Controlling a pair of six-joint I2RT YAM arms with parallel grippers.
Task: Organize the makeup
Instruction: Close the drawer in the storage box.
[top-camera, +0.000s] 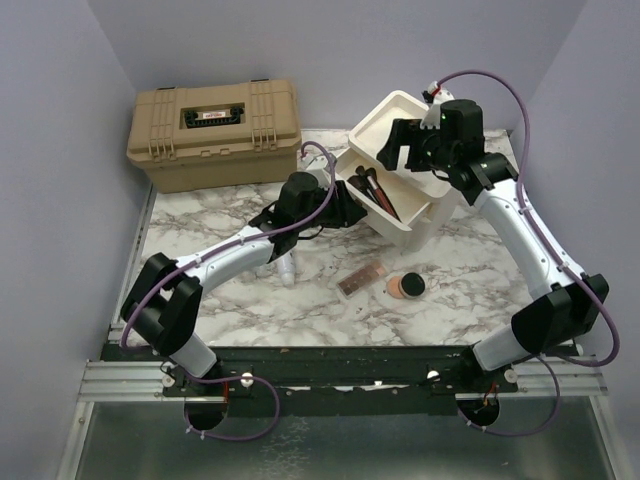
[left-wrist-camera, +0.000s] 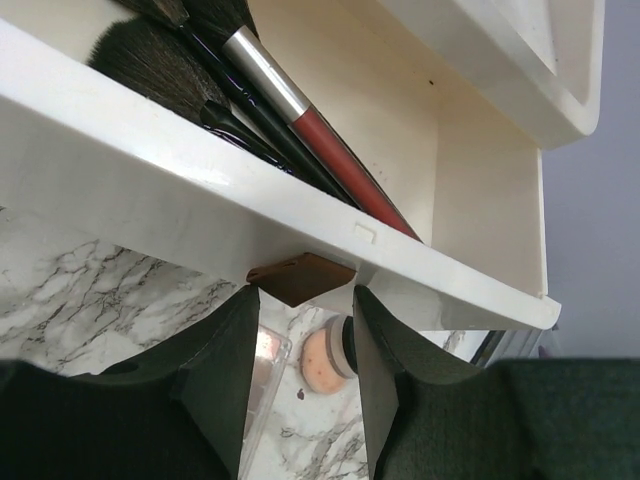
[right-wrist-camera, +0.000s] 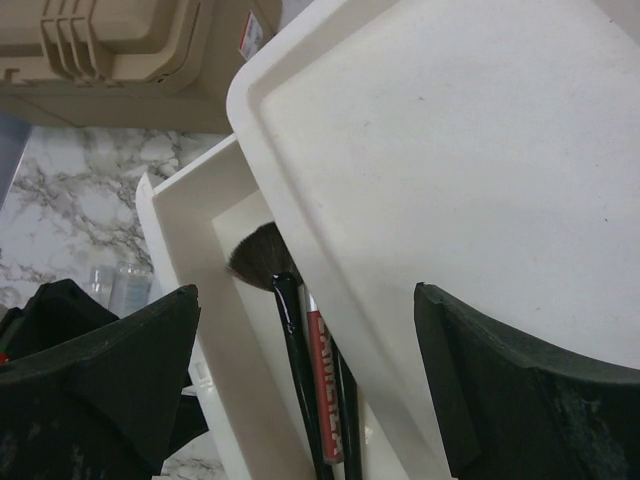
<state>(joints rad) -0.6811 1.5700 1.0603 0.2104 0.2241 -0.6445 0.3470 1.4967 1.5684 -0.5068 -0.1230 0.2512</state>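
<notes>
The cream drawer unit (top-camera: 400, 120) stands tilted at the back right with one drawer (top-camera: 402, 224) pulled out. In the drawer lie black-handled brushes (top-camera: 372, 188) and a red-handled brush. My left gripper (top-camera: 348, 212) is open, jaws partly apart, its tips (left-wrist-camera: 305, 295) just under the brown drawer handle (left-wrist-camera: 300, 277). My right gripper (top-camera: 398, 152) is wide open and empty over the unit's top (right-wrist-camera: 450, 150). The pink palette (top-camera: 362, 280) and the round compact (top-camera: 406, 286) lie on the marble. A whitish bottle (top-camera: 287, 270) lies under my left arm.
The tan toolbox (top-camera: 215, 130) stands shut at the back left. Purple walls close in the sides and back. The marble table top (top-camera: 470, 290) ends at a black rail by the arm bases.
</notes>
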